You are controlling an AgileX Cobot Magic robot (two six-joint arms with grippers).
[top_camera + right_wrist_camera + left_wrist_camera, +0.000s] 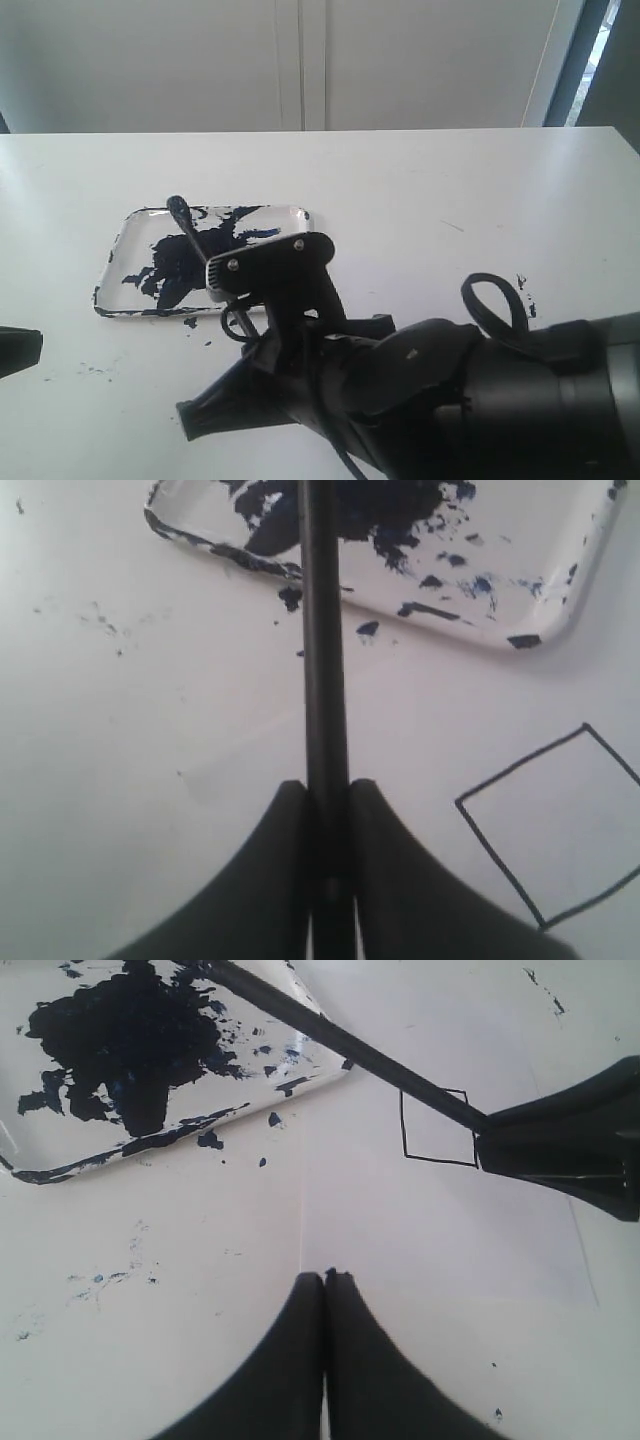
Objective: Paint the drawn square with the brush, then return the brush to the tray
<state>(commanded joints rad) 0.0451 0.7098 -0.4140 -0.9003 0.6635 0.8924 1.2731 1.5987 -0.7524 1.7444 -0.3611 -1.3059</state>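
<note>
My right gripper (327,785) is shut on the brush (322,630), a thin black stick whose far end reaches out over the tray (560,600). The tray is clear-white and smeared with a dark navy blotch. The drawn square (560,820), blank white inside a thin black line, lies right beside the right gripper's fingers. From the left wrist, the brush (330,1035) crosses one corner of the square (438,1127), and the right gripper (480,1140) is at the square's edge. My left gripper (325,1275) is shut and holds nothing. In the exterior view the brush (195,240) slants over the tray (128,240); the right arm hides the square.
Dark paint specks dot the white table round the tray (210,1140) and at the right (522,290). A black cable loop (495,300) stands up from the bulky right arm. The left gripper (15,350) shows only at the left edge. A white wall rises behind the table.
</note>
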